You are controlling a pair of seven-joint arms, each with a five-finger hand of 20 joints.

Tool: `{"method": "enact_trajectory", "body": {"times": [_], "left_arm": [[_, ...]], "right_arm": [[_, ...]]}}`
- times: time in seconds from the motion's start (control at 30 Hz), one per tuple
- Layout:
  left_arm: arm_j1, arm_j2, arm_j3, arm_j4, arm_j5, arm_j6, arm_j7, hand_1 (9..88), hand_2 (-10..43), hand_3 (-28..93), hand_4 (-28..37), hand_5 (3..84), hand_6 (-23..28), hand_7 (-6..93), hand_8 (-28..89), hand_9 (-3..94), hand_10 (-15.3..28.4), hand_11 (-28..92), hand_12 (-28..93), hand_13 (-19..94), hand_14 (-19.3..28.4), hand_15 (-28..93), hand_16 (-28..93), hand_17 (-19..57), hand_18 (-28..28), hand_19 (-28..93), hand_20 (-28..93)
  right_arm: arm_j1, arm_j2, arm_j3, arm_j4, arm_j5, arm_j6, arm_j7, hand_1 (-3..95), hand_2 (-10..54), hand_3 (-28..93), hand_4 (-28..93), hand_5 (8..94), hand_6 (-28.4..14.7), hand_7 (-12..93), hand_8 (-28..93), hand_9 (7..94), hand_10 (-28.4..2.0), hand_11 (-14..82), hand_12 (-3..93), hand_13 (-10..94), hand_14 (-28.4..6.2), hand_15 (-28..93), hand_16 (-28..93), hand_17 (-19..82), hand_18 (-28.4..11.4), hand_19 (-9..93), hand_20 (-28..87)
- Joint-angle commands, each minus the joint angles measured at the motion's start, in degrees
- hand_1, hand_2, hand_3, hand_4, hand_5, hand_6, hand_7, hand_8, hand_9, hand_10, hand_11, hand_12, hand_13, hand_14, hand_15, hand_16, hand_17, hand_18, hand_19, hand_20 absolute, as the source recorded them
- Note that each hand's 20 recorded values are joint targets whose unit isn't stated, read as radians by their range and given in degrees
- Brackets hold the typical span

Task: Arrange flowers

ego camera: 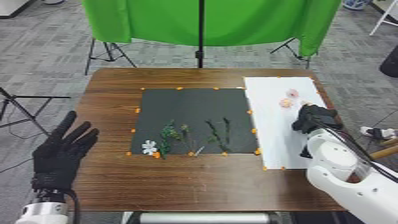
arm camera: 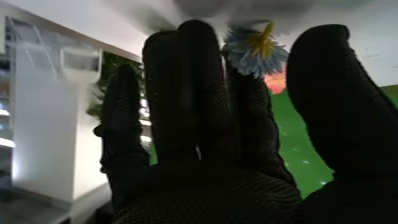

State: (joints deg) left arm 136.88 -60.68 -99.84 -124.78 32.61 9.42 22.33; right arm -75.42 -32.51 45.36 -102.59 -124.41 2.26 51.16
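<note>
At the white sheet by the right edge of the table, beside the right hand with straight fingers and thumb apart, treat the blue flower as light, soft and easily crushed, gripping gently at the yellow part, clear of the petals

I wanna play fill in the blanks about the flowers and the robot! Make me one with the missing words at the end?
The cloth behind the table is coloured ____.
The robot's ____ hand is over the white sheet.
The flower on the dark mat is coloured ____.
The blue flower has a middle coloured ____.

Missing words: green; right; white; yellow
</note>
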Motion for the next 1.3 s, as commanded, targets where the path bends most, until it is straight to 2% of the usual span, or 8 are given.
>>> {"method": "enact_trajectory", "body": {"times": [0.03, 0.13, 0.43, 0.6, 0.77, 0.87, 0.97, 1.3], "left_arm": [[0.2, -0.99, -0.07, 0.22, 0.65, -0.93, -1.2, 20.4, 6.2, 80, -28.3, 32.6, 5.9, 7.3, -9, 31.1, 18.8, 17, 9, 23, 27.9, 41, -8, -10.7, 28.4, 54, 0], [0.4, -0.98, -0.2, 0.07, 0.8, -1.0, -1.3, 20.4, 6.2, 80, -28.3, 32.5, 6.0, 7.4, -9, 31.1, 18.8, 17, 9, 23, 28.0, 41, -8, -10.7, 28.4, 54, 0], [1.6, -0.93, -1.2, -0.82, 1.12, -0.9, -0.8, 20.6, 6.2, 80, -28.3, 32.7, 6.2, 7.4, -9, 31.1, 19.1, 17, 9, 23, 28.0, 42, -8, -10.7, 28.4, 54, -1], [2.4, 1.18, -0.57, -1.06, -0.29, 0.28, 1.14, 20.7, 6.2, 80, -28.3, 32.7, 6.2, 7.4, -9, 31.3, 19.0, 18, 9, 23, 28.1, 42, -8, -10.7, 28.4, 55, -2], [1.4, 1.0, -0.29, -0.97, 0.29, -0.08, 0.07, 20.8, 6.2, 80, -28.3, 32.8, 6.5, 7.4, -9, 31.3, 19.2, 18, 9, 23, 28.1, 42, -9, -10.6, 28.4, 55, -2], [0.4, 2.02, 0.25, -0.51, 0.32, -0.38, -0.11, 21.0, 6.1, 80, -28.3, 32.8, 6.6, 7.3, -9, 31.2, 19.5, 19, 9, 23, 28.3, 43, -9, -10.6, 28.4, 56, -3], [-1.4, 1.47, 0.54, -0.02, 1.07, -1.24, -1.68, 21.6, 6.1, 79, -28.3, 33.1, 6.9, 6.6, -9, 31.5, 20.4, 19, 9, 23, 28.3, 44, -9, -10.2, 28.4, 56, -3], [-8.4, 2.09, 2.21, 2.0, 2.62, -3.8, -4.51, 22.8, 6.2, 77, -26.8, 33.3, 8.2, 2.8, -4, 29.5, 24.6, 19, 10, 20, 28.4, 52, -17, -10.3, 28.4, 63, -16]], "right_arm": [[4.1, -0.5, -7.0, 3.2, -5.7, 3.3, 1.4, 49.2, -9.5, 68, -28, 70.6, 3.5, 20, -6, 77.7, -8.8, 24.4, 26.9, 65, -7.8, 70, 16, 21, -23.2, 77, 41], [3.9, -0.1, -7.7, 3.3, -7.5, 5.3, 1.3, 56.5, -9.5, 63, -28, 81.8, 4.4, 21, -1, 88.6, -6.2, 17.1, 35.0, 71, -5.5, 69, 20, 25, -21.3, 80, 40], [8.8, -4.5, -7.5, -4.1, -10.3, 11.1, -2.1, 57.5, -9.5, 65, -28, 85.3, 3.7, 19, 1, 91.8, -5.6, 19.9, 35.7, 75, -4.8, 69, 20, 27, -20.8, 83, 40], [22.0, -14.1, -17.6, -2.9, -7.5, 15.4, -8.2, 56.2, -9.5, 68, -28, 85.4, 3.1, 19, 1, 91.6, -5.8, 21.4, 35.6, 75, -5.0, 69, 20, 27, -20.9, 84, 40], [33.6, -25.5, -28.6, 5.7, -4.9, 15.9, -14.2, 55.0, -9.5, 69, -28, 85.0, 2.9, 19, 2, 91.0, -6.2, 23.1, 35.1, 75, -5.3, 70, 21, 27, -20.6, 84, 40], [34.8, -32.2, -29.6, 12.0, -2.9, 14.6, -17.3, 54.6, -9.5, 70, -28, 84.5, 3.1, 20, 2, 89.8, -6.3, 26.1, 33.9, 74, -5.2, 71, 21, 26, -20.3, 84, 41], [33.5, -37.0, -28.7, 16.5, -1.4, 12.7, -18.9, 54.6, -9.5, 69, -28, 84.0, 3.3, 20, 1, 88.9, -6.5, 28.4, 33.3, 73, -5.3, 72, 21, 25, -20.2, 84, 41], [32.1, -41.1, -30.8, 20.4, -0.2, 9.3, -17.1, 55.3, -9.5, 66, -28, 82.5, 3.9, 19, 0, 86.6, -6.9, 34.6, 29.3, 72, -5.3, 73, 21, 25, -20.3, 83, 43]]}}
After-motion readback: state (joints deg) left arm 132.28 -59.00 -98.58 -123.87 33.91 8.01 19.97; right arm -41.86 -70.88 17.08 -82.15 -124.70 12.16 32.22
